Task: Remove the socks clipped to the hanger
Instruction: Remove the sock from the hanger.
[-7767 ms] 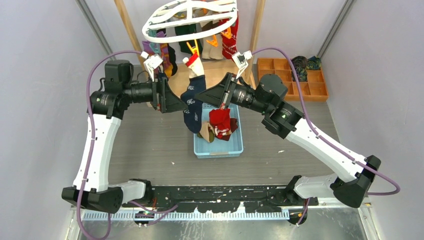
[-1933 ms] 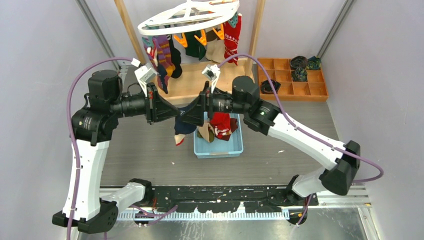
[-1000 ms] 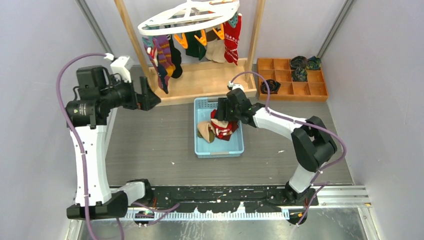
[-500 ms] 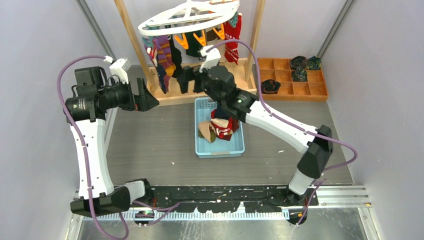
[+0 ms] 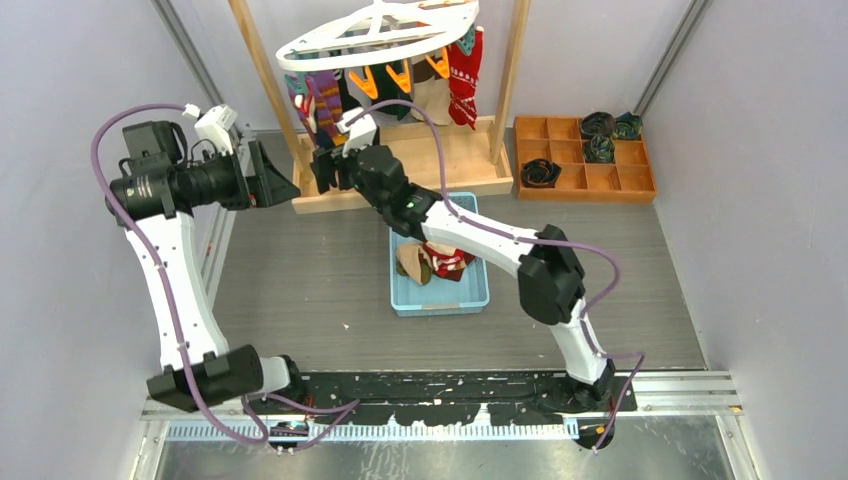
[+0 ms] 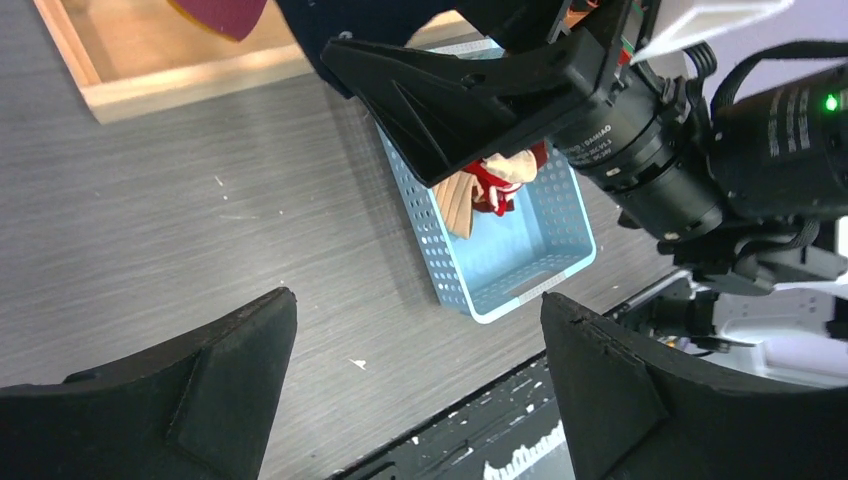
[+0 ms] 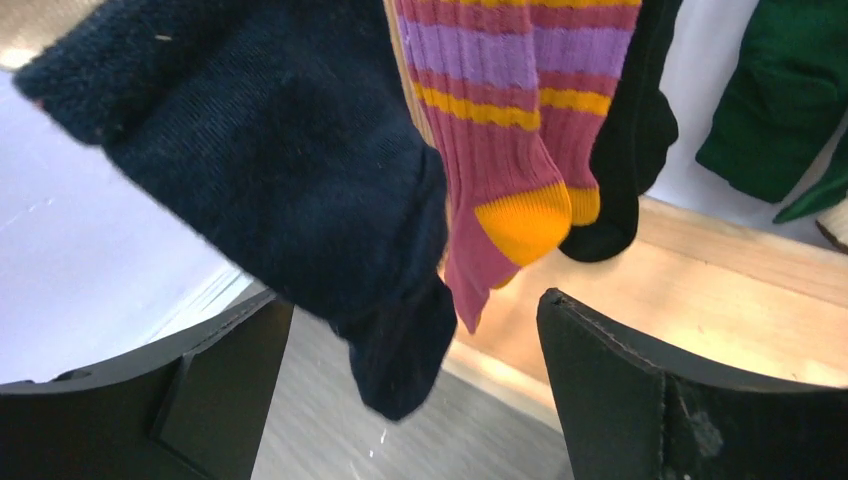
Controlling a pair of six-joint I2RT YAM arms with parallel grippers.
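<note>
At the far left, under the hanger (image 5: 292,50), socks (image 5: 325,100) hung clipped. My right gripper (image 7: 408,300) stood open, a navy sock (image 7: 270,170) between its fingers (image 7: 200,400); my left gripper (image 6: 415,300), open and empty, hovered further left.

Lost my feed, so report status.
Left gripper open, empty. Right gripper open, facing navy sock. Several socks on hanger. Path looks clear.

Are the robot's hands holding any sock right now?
Nothing is held. The left gripper and right gripper are both open; the right one faces a hanging navy sock without pinching it.
</note>
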